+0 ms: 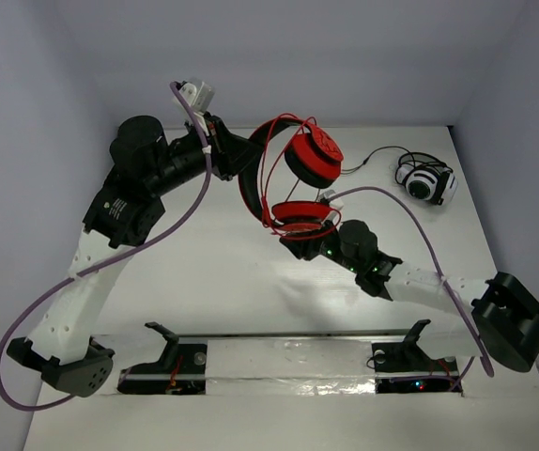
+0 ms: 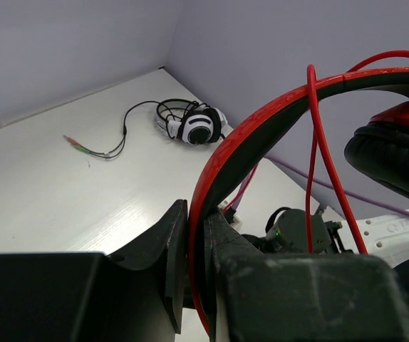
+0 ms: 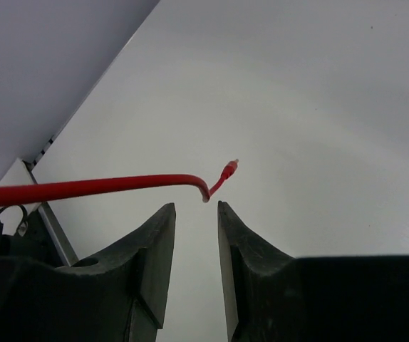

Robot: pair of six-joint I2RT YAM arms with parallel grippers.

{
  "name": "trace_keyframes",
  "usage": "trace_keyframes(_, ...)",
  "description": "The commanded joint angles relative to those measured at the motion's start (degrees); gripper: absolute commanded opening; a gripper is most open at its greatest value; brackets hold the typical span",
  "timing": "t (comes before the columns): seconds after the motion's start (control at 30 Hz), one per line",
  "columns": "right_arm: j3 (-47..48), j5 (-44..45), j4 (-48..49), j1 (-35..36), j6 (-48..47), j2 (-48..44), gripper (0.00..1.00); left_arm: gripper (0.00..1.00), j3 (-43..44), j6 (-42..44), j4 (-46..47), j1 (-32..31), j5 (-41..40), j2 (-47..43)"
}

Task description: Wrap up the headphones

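Left gripper (image 2: 196,222) clamps the headband (image 2: 261,121) of the headphones (image 1: 313,157), holding them above the bench (image 1: 213,282). Right gripper (image 3: 196,214) stands parted and empty, with the red cable (image 3: 83,189) end loose just beyond its tips. Winding looks underway; the next move calls for pinching that cable.

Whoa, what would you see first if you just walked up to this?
The big red headphones jump out: they hang in the air above the middle of the table, their headband pinched in the left gripper. Their thin red cable loops over the headband, and its end sits just beyond the tips of the open right gripper. A smaller white and black headset lies at the far right of the table.
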Motion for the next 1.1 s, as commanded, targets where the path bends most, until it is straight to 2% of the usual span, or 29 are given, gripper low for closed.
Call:
trace_keyframes(0.0,-0.7,-0.44,5.95,-0.45,1.18,1.22,0.36,0.0,3.7,-2.59,3.89,0.29,-0.19,0.03)
trace_keyframes(0.17,-1.31,0.78,7.18,-0.45,1.45,1.05,0.34,0.0,4.14,-2.5,3.98,0.29,-0.1,0.38)
trace_keyframes(0.37,-1.31,5.79,6.75,-0.45,1.36,1.23,0.39,0.0,3.79,-3.11,4.07,0.29,-0.1,0.38)
trace_keyframes(0.5,-0.17,10.18,2.01,-0.45,0.48,1.05,0.39,0.0,4.05,-3.47,3.72,0.29,-0.45,0.21)
trace_keyframes(0.67,-0.7,10.55,3.31,-0.45,0.57,1.05,0.45,0.0,3.35,-3.99,4.6,0.29,0.52,0.21)
trace_keyframes(0.83,-2.01,8.17,11.56,-0.45,1.01,1.93,0.44,0.0,2.21,-4.17,4.69,0.29,0.26,0.12)
trace_keyframes(0.93,-2.37,7.99,15.96,-0.45,0.57,2.45,0.35,0.0,2.12,-4.43,4.69,0.29,0.25,0.12)
trace_keyframes(1.07,-1.75,5.1,17.73,-0.45,0.92,2.72,0.18,0.0,2.65,-4.43,4.07,0.29,-1.41,0.21)
